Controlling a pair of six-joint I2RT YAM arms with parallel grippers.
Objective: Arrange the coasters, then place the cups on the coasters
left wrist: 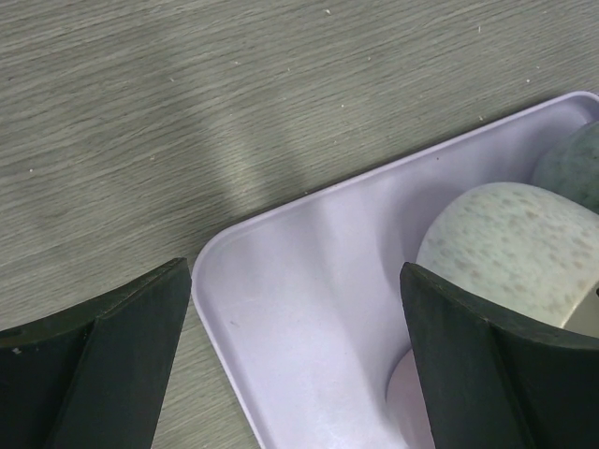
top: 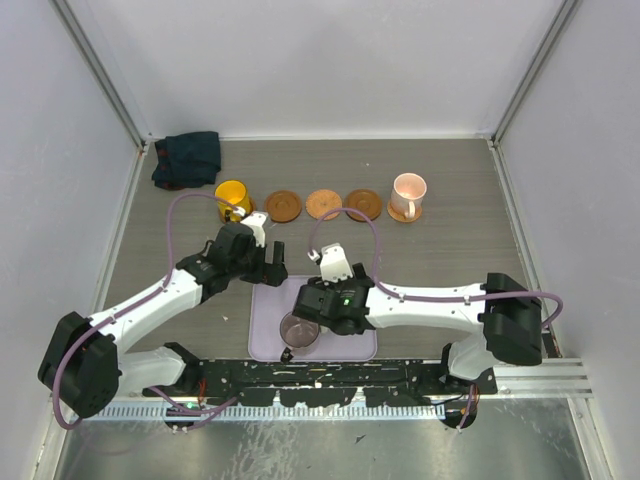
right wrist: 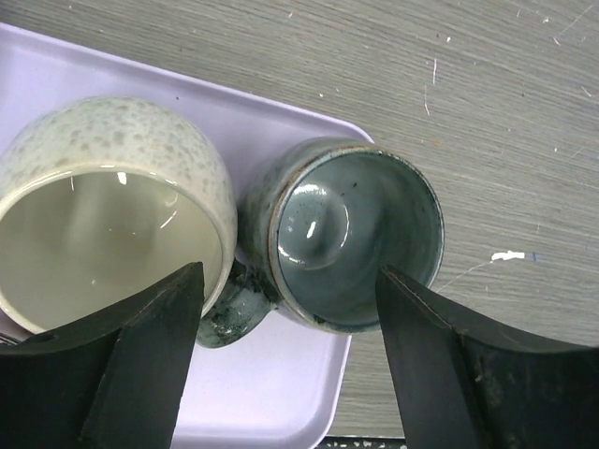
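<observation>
**Top view.** Yellow cup [top: 232, 194] stands at the left end of the row on the tabletop. Pink cup [top: 408, 190] sits on the right-end coaster [top: 404, 213], w/ three bare coasters [top: 323, 203] between them. We cannot confirm from this angle whether a disc lies under the yellow cup. Mauve cup [top: 298, 329] stands in the lavender tray [top: 262, 335]. Right arm [top: 430, 298] lies across the tray's far half.

**Left wrist.** Left end effector [left wrist: 299, 365] is released, nothing between its fingers, hanging over the tray corner. Cream cup [left wrist: 510, 243] is just beside one finger.

**Right wrist.** Right end effector [right wrist: 290, 360] is released, fingers either side of the grey-green cup [right wrist: 356, 234], no contact seen. Its handle points at the cream cup, which is close alongside.

**Assessment.** Step in hand, in our judgement: pick the grey-green cup.
- Centre over the bowl and descend straight.
- Keep the handle-side finger clear of the handle and the cream cup.
- Close on the wall, lift vertically, then go to a bare coaster.

**Views compared.** Only the wrist cams show the cream and grey-green cups, which the arm hides from above. Only the top view shows the coaster row.
</observation>
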